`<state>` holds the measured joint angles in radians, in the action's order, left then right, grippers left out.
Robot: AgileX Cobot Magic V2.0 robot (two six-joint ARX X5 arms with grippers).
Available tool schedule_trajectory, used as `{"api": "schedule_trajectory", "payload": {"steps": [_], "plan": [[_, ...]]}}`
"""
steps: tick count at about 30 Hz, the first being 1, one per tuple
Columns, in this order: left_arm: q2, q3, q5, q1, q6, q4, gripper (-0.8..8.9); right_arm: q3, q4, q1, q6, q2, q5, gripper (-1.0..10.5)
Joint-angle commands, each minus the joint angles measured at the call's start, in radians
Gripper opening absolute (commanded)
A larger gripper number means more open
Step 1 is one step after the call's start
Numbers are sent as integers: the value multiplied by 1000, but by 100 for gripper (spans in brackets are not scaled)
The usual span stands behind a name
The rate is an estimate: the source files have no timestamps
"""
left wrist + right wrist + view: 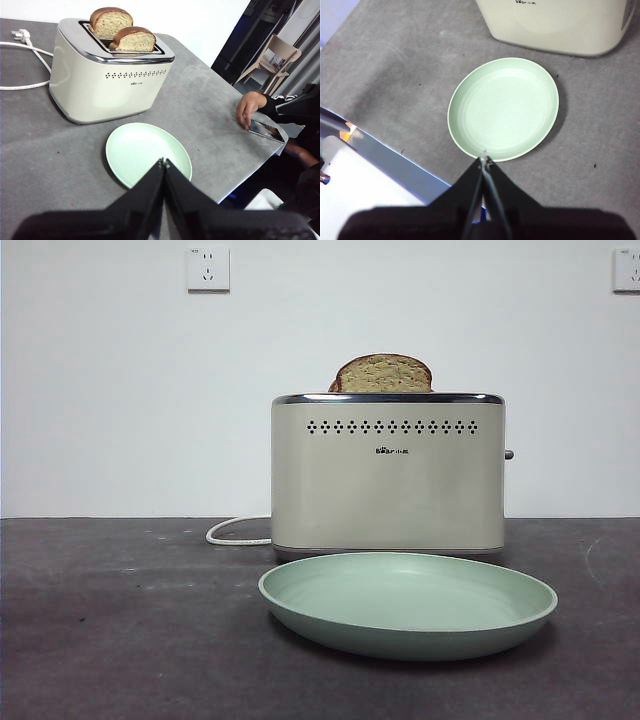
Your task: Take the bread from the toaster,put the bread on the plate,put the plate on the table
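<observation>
The cream toaster stands on the dark grey table, also seen in the left wrist view. The wide bread slice sticks up from its nearer slot. The mint-green plate lies empty on the table right in front of the toaster. My left gripper is shut and empty, high up and short of the plate. My right gripper is shut and empty, also high up and short of the plate. Neither gripper shows in the front view.
A narrower dome-topped slice stands in the toaster's far slot. The white cord trails to the left of the toaster. A person's hand with a phone rests at the table's side edge. The table's front edge runs close to the plate.
</observation>
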<state>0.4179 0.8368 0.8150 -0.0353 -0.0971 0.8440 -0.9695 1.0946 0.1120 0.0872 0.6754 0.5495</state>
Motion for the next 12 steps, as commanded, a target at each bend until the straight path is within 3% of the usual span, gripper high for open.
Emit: {"api": "schedule_trajectory", "payload": {"steps": [1,3,6,7,8,12], "plan": [[-1,2,2,4,20,-10,2,-2,-5,3,14,-1,1,13],[-1,2,2,4,19,-15,79,-2,-6,3,13,-1,0,106],[-1,2,-2,4,19,-17,473,-2,-8,3,-7,-1,-1,419],[-1,2,-2,4,19,-22,540,-2,-8,3,-9,-1,-1,518],[-1,2,-1,4,19,-27,538,-2,-8,3,-9,-1,-1,577],[-1,2,1,4,19,-75,538,-2,-9,3,-9,-1,-1,581]]}}
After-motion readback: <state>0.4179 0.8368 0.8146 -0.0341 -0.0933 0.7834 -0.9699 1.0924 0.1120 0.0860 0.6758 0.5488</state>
